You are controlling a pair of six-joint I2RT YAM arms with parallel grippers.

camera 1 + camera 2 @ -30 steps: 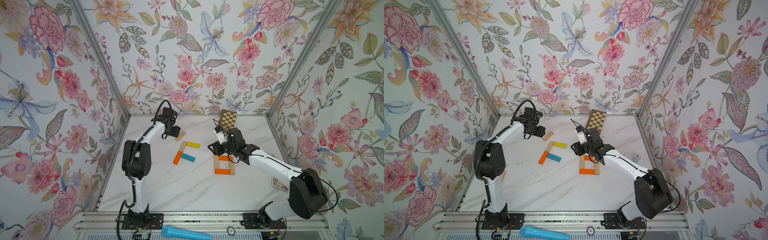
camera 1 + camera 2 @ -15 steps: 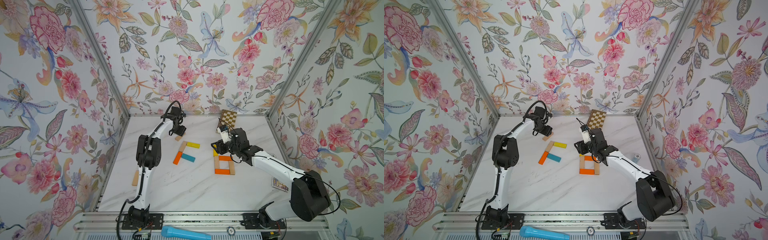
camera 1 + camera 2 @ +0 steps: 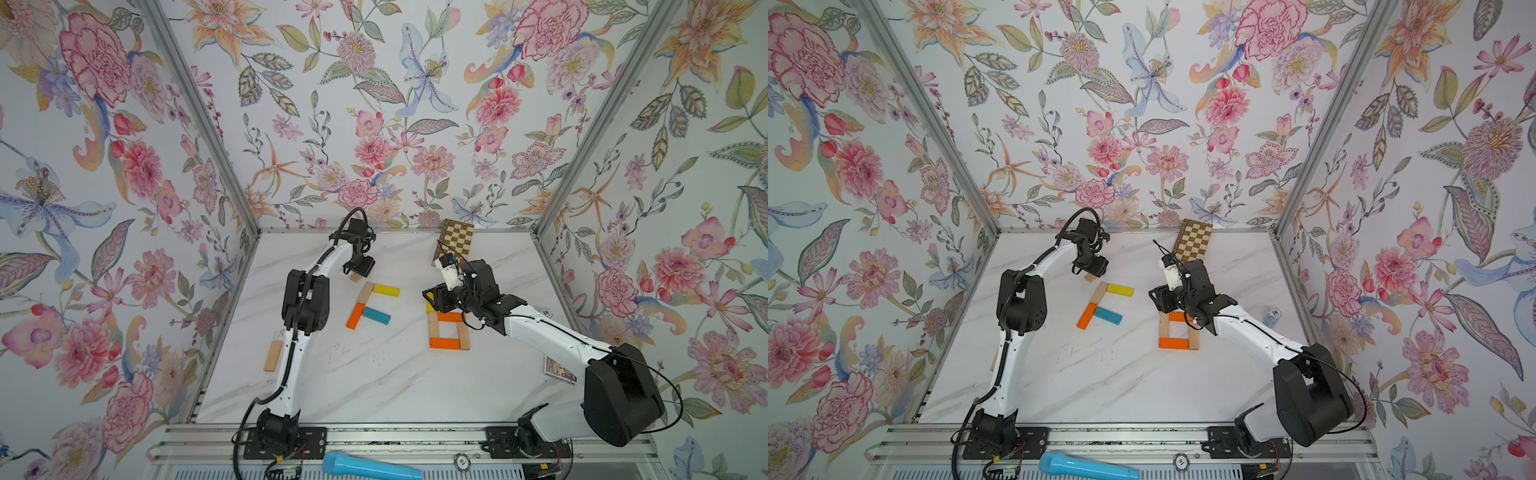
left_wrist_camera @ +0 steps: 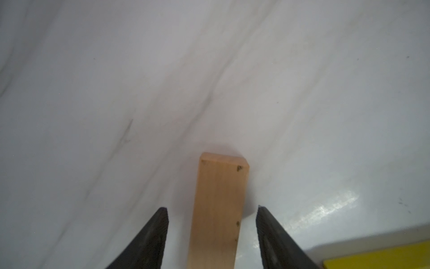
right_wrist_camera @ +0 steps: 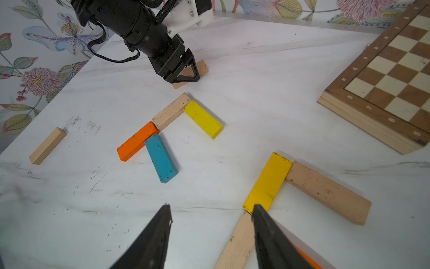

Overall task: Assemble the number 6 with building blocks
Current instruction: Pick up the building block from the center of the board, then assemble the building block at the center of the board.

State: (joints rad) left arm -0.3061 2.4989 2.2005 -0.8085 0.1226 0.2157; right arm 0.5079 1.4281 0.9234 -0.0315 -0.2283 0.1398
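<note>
**Operator:** Where does the 6 stand?

**Spotter:** Your number 6 (image 3: 433, 330) lies on the right half of the table (image 3: 374, 382). By my count it has all six pieces. Two orange and two beige blocks close the square loop (image 3: 444, 343). A yellow stem block (image 5: 267, 184) runs on from the loop's left side, and a beige top bar (image 5: 328, 192) butts against the stem's far end. (Your own arm hides that bar in both top views; only the right wrist view shows it.) I'd call the figure built.

**Operator:** And my grippers?

**Spotter:** Your right gripper (image 5: 211, 205) hangs over the spot where stem meets loop, jaws spread with nothing between them. Your left gripper (image 4: 211, 207) is down near the back wall, jaws spread either side of a loose beige block (image 4: 220, 186). A gap shows on both sides, so there is no pinch yet.

**Operator:** What's left?

**Spotter:** Little, I'd judge. Between your arms sits a second cluster (image 3: 365, 293) of a beige, a yellow, an orange and a teal block, touching in a rough F. One spare beige block (image 3: 273, 355) lies by the table's left edge. If one 6 is all you want, you only need to draw both arms clear without brushing the stem.
</note>
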